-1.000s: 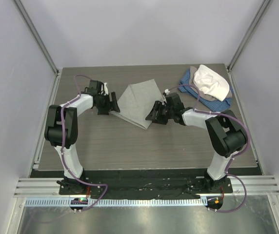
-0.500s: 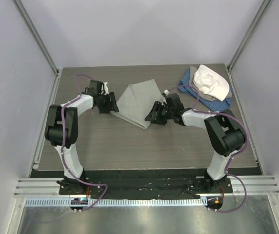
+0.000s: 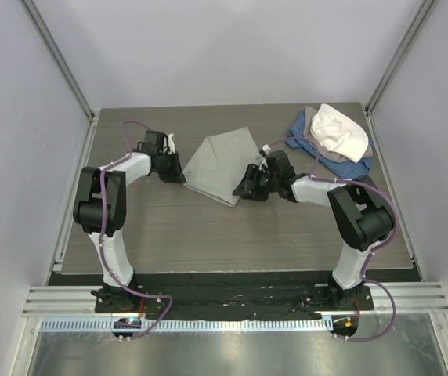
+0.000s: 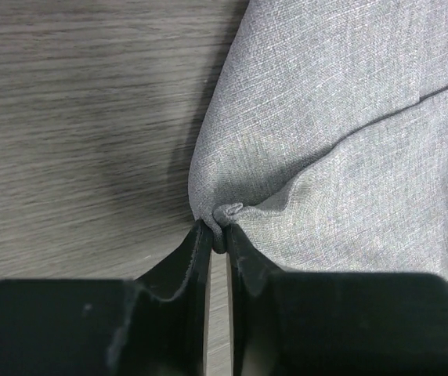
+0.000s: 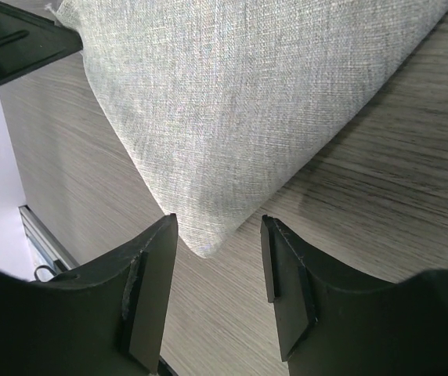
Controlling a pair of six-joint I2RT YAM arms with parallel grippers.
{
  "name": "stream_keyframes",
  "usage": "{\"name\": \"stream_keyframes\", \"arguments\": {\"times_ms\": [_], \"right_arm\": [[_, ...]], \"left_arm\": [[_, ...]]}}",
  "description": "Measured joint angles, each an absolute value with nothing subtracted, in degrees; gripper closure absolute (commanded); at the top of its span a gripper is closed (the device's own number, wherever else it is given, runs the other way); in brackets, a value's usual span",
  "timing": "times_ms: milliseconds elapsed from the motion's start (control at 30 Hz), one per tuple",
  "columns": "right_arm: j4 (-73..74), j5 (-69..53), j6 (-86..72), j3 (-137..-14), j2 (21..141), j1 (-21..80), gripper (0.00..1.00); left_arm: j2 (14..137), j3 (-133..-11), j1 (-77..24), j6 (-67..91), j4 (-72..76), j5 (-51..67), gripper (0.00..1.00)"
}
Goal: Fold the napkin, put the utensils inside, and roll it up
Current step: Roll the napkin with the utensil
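The plain light grey soft-fabric napkin (image 3: pixel 222 160) lies on the grey wood-grain tabletop (image 3: pixel 208 231), between the two arms, apparently folded double; it is judged light, limp and prone to bunching, so it is best taken at a corner or folded edge, pinched through both layers; no utensil is visible. The left gripper (image 4: pixel 218 235) has its fingers pressed together on the napkin's left corner; a small pucker of cloth is caught at the tips. The right gripper (image 5: pixel 218 235) has its fingers (image 5: pixel 149 266) spread, straddling the napkin's near corner without touching it.
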State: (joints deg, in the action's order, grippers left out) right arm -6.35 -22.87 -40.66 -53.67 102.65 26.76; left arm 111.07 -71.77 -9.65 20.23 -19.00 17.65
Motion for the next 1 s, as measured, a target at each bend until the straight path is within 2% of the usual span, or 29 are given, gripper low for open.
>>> {"name": "stream_keyframes", "arguments": {"times_ms": [33,133,500,767,1000], "right_arm": [[-6.24,-22.85,-40.29,-53.67,102.65,26.76,0.46],[-5.45,-22.83,-38.24,-53.69,102.65,26.76,0.45],[2.09,-17.85,-23.53,-57.36,97.58,27.75,0.44],[3.46,-5.80,-10.09,-63.99,96.33,37.36,0.38],[-1.56,5.08,0.16,-67.20,102.26,47.57,0.34]], "left_arm": [[111.11,-71.77,-9.65,20.25,-19.00,17.74,0.95],[111.26,-71.77,-9.72,20.43,-19.07,18.02,1.00],[111.22,-72.18,-9.89,20.78,-21.50,18.15,1.00],[111.96,-77.36,-10.00,20.82,-29.41,19.79,1.00],[112.79,-79.07,-9.58,22.02,-33.61,23.18,1.00]]}}
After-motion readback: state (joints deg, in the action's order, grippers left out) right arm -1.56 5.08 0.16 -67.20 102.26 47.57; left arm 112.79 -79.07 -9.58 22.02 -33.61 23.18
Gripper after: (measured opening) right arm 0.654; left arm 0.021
